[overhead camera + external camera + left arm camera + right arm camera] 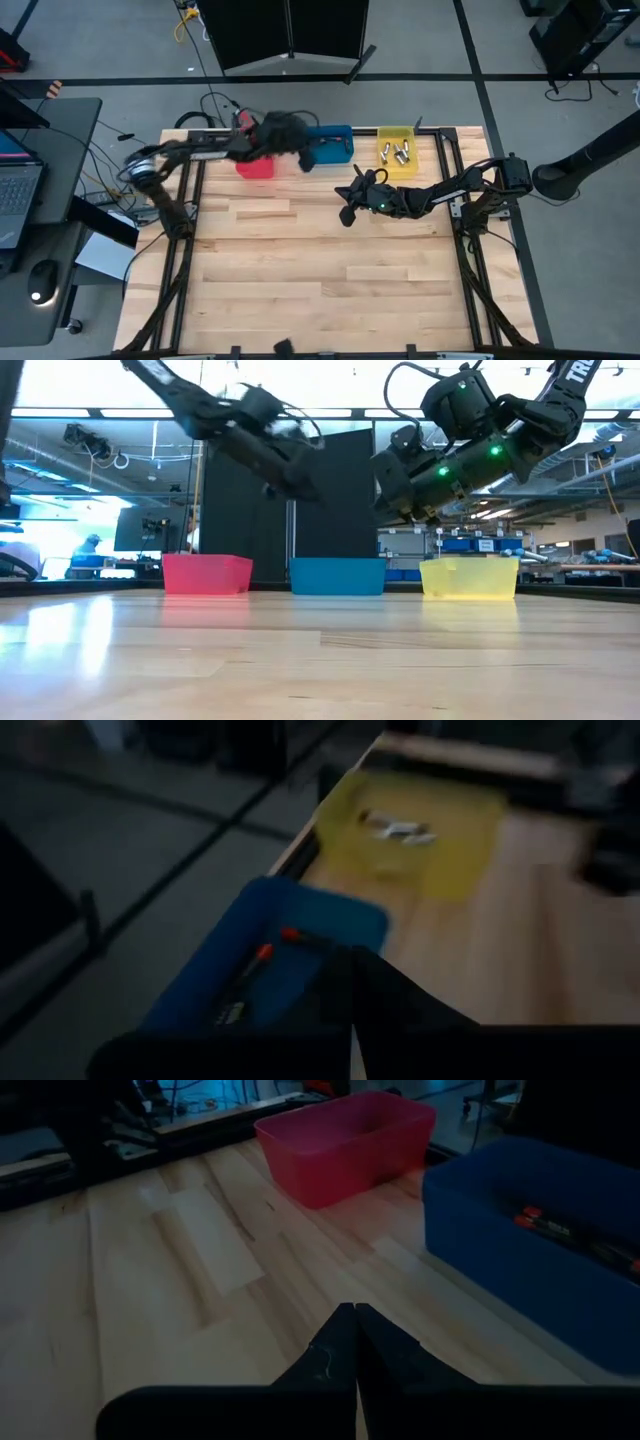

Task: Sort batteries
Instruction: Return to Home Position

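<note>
Three bins stand in a row at the table's far edge: red (255,166), blue (330,146) and yellow (397,153). Several silvery batteries (398,153) lie in the yellow bin. Batteries with orange-red ends (262,956) lie in the blue bin. My left gripper (352,960) is shut with nothing seen between its fingers. It hangs blurred above the red and blue bins (298,150). My right gripper (355,1320) is shut and empty, above bare table in front of the blue and yellow bins (350,203).
A bare wooden tabletop (320,270) spreads toward the near edge. Dark frame rails (185,250) run along both sides. A desk with a laptop (20,195) stands left of the table, and cables (215,105) lie behind the bins.
</note>
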